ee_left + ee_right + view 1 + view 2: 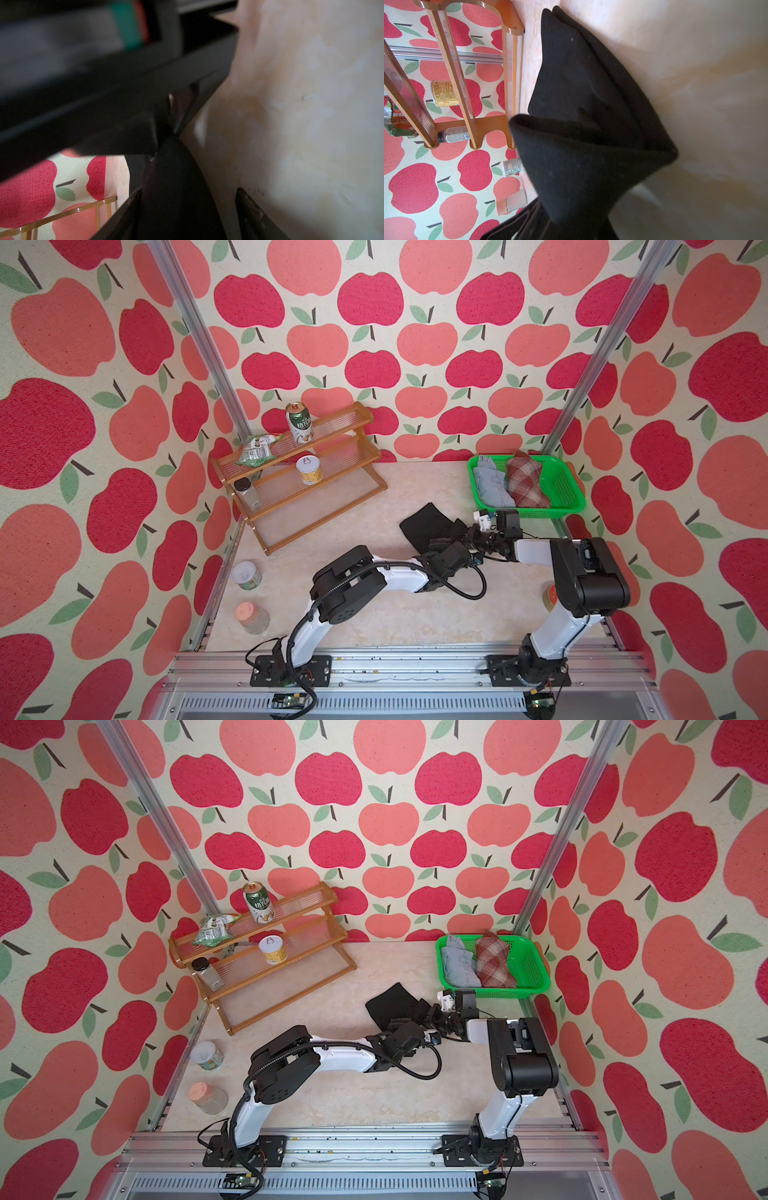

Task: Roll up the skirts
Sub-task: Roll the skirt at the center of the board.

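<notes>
Black skirt: it lies mid-table (pixel 428 524), partly folded, one edge lifted where my 2 arms meet; the right wrist view shows the fold up close (pixel 591 145), a raised flap over a flatter layer with a stitched hem.
Denim skirt: bundled in the green basket (pixel 563 493), on its side nearer the shelf (pixel 490 487).
Plaid skirt: beside the denim in the same basket, touching it (pixel 525 483); both top views show the pair, neither wrist view does.
My left fingers: spread, with black cloth running between them in the left wrist view (pixel 187 207); 1 finger (pixel 251 209) stands clear of the cloth against the table. The top views hide this behind my wrist.
My right fingers: pressed nearly together on the black skirt's lifted edge (pixel 467 533); the right wrist view shows the cloth rising toward them, but the fingers themselves are hidden.
Shelf: a wooden rack (pixel 353 439) with cans, a packet and a bottle, well apart from the skirts.
Table: pale marbled surface (pixel 374 614), 2 jars near its left edge.
</notes>
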Robot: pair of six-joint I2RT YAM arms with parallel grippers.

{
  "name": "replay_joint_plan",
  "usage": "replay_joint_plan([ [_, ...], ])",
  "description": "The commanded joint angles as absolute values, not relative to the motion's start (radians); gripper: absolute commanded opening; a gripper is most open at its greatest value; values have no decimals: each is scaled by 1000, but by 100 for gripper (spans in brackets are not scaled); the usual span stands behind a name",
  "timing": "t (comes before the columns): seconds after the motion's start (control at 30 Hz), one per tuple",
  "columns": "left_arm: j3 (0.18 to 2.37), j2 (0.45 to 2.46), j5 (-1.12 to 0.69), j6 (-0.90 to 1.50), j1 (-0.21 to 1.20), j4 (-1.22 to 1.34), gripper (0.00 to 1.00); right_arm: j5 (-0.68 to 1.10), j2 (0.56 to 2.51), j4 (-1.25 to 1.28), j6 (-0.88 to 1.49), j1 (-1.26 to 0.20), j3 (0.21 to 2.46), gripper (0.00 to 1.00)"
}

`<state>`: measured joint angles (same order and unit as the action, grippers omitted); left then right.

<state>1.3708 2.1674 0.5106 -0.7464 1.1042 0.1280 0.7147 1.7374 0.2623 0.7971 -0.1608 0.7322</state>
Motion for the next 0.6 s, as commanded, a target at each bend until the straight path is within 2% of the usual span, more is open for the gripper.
replay_joint_plan([
  [0.0,1412,2205,528,-711,1108,28,67,720,1722,231,776,-152,754,0],
  [0.03,1418,2212,528,-706,1107,15,61,721,1721,231,779,-150,756,0],
  [0.17,1455,2236,514,-667,1103,-51,25,727,1720,230,780,-143,758,0],
  [0.27,1463,2222,467,-622,1096,-84,12,730,1714,225,779,-133,761,0],
  [0.33,1466,2198,402,-561,1079,-115,9,734,1706,223,782,-122,762,3],
  [0.43,1463,2152,215,-455,1032,-171,8,738,1687,210,781,-100,763,20],
  [0.5,1467,2128,73,-383,991,-200,8,742,1669,191,778,-84,766,39],
  [0.57,1470,2115,-71,-309,941,-219,8,748,1650,167,765,-67,770,53],
])
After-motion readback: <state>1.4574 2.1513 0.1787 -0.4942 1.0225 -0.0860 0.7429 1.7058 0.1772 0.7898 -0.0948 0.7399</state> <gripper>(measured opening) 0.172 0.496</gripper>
